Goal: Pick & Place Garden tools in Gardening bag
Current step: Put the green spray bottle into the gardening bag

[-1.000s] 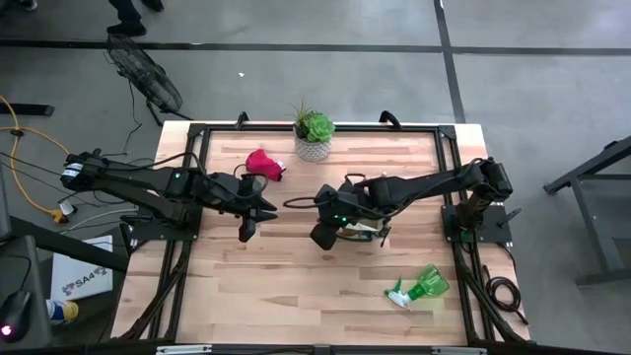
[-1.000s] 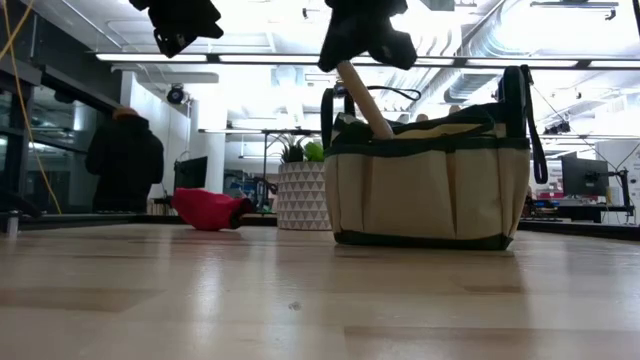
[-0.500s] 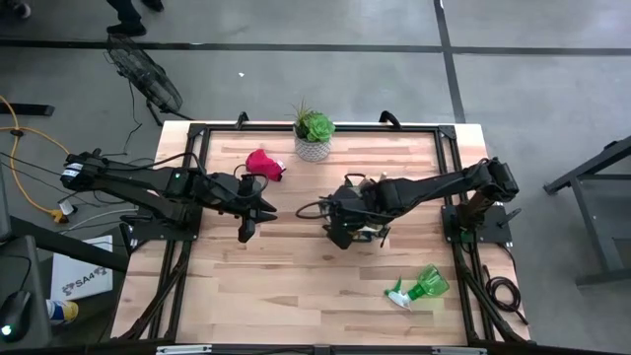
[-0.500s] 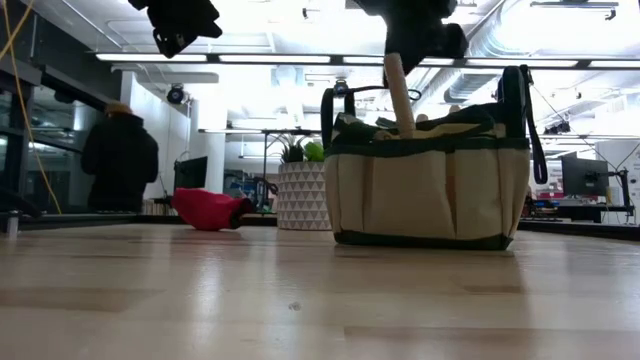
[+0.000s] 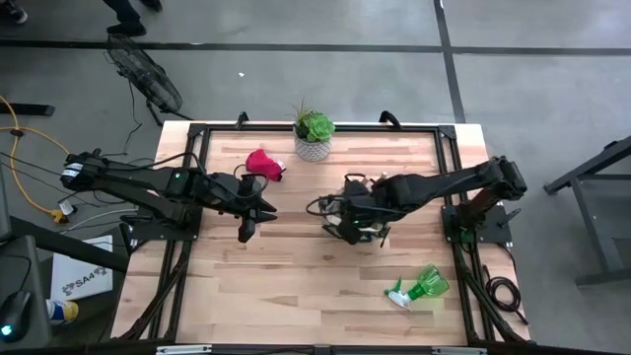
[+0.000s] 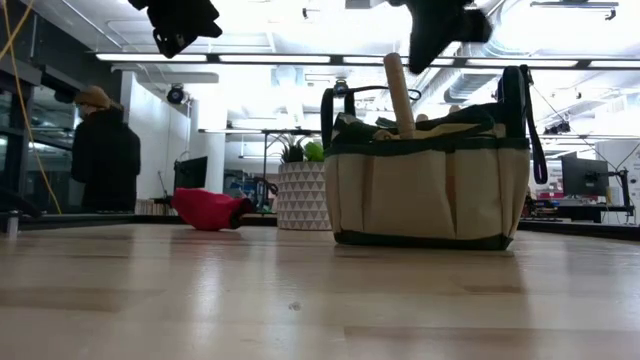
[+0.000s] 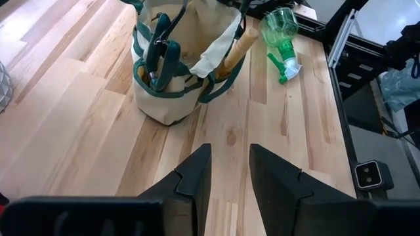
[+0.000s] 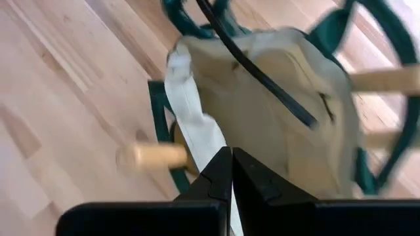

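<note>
The gardening bag (image 5: 363, 219) stands upright on its base on the wooden table, right of centre. A trowel's wooden handle (image 6: 398, 95) sticks up out of it almost upright, and dark-handled shears (image 7: 161, 56) sit inside. My right gripper (image 8: 231, 172) is shut and hovers over the bag's rim, up and to the side of the handle's top, clear of it. My left gripper (image 7: 230, 172) is open and empty, held high over the table's left half. The red glove (image 5: 264, 163) lies at the back. The green spray bottle (image 5: 421, 286) lies on its side near the front right.
A green succulent in a white pot (image 5: 314, 136) stands at the table's far edge, behind the bag. A person (image 6: 98, 150) stands in the room beyond the table. Bare wood lies between the two grippers and along the near edge.
My right gripper, still shut, has gone toward the table's right edge and slightly up, tipping further downward and coming away from the wooden handle's top. The handle, which leaned toward the table's left, now stands nearly upright in the bag.
</note>
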